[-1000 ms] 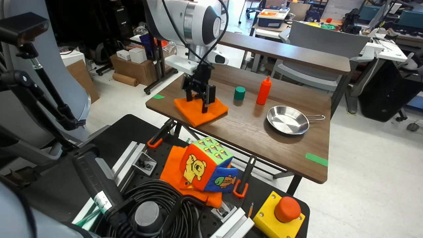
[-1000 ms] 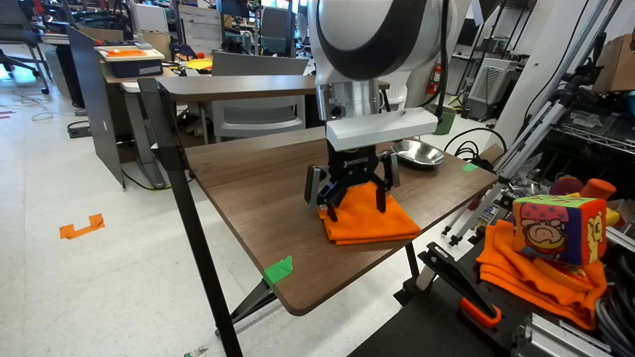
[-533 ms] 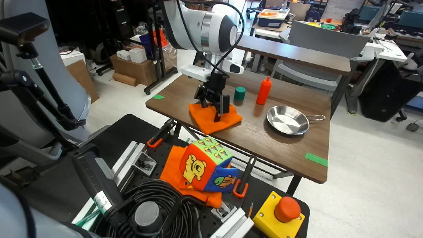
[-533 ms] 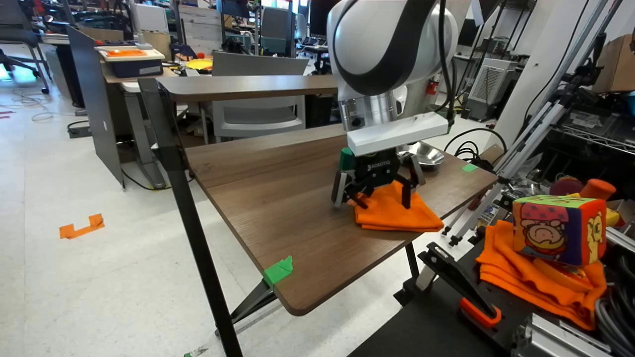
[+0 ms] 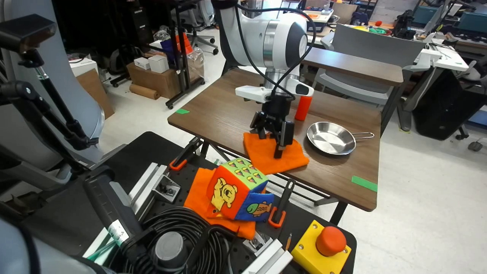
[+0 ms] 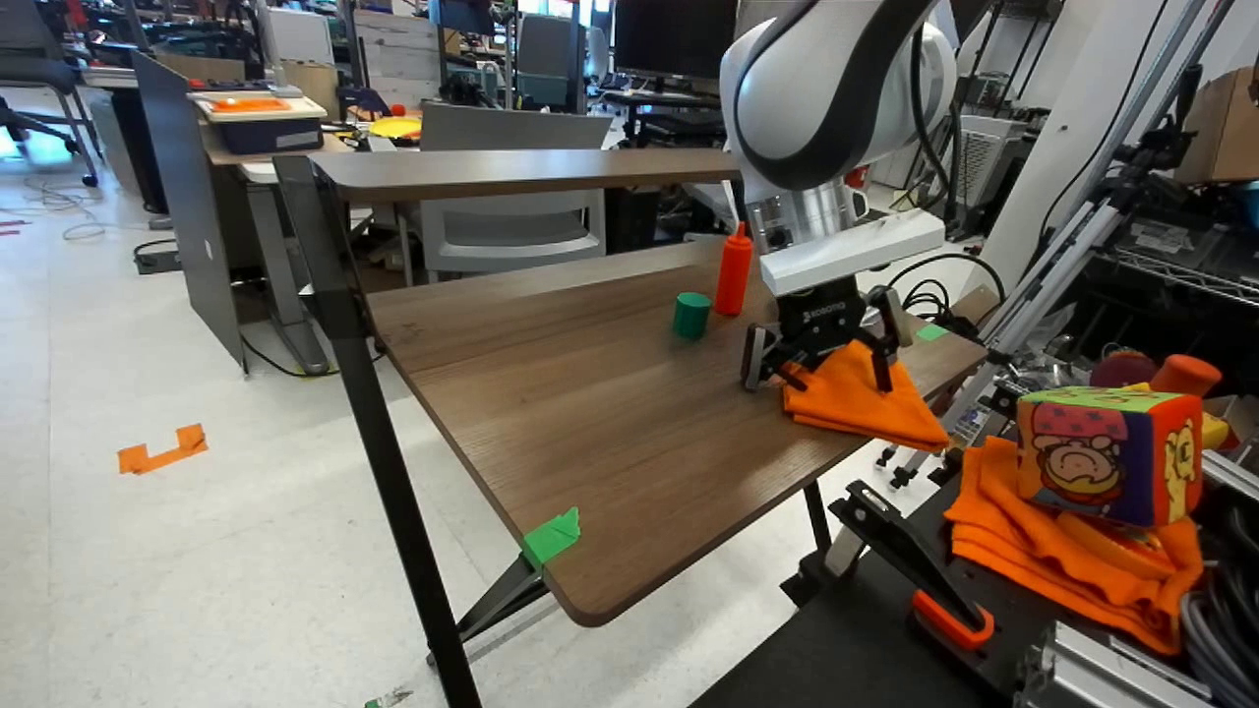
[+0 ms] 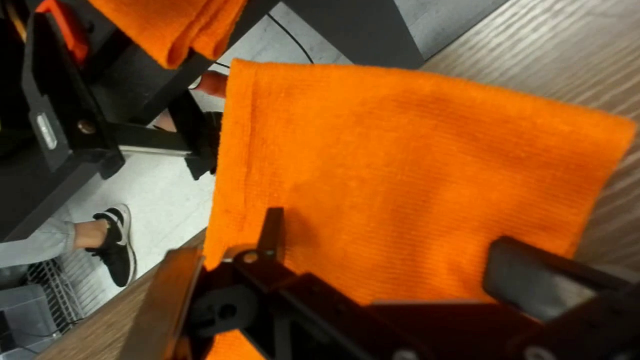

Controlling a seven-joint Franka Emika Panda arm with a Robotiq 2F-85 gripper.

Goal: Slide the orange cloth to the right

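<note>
the orange cloth was seen on the counter, one corner past the edge; the fingers were spread apart over it, contact likely, poorly seen. light, floppy handling was expected, with pressing near the middle favoured.

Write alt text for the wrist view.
Bright orange cloth fills the centre, one corner jutting past the edge of a wood-grain table, with dark, spread fingers over it at the bottom. Upper left: a black clamp and more orange fabric; lower left, someone's shoe.
</note>
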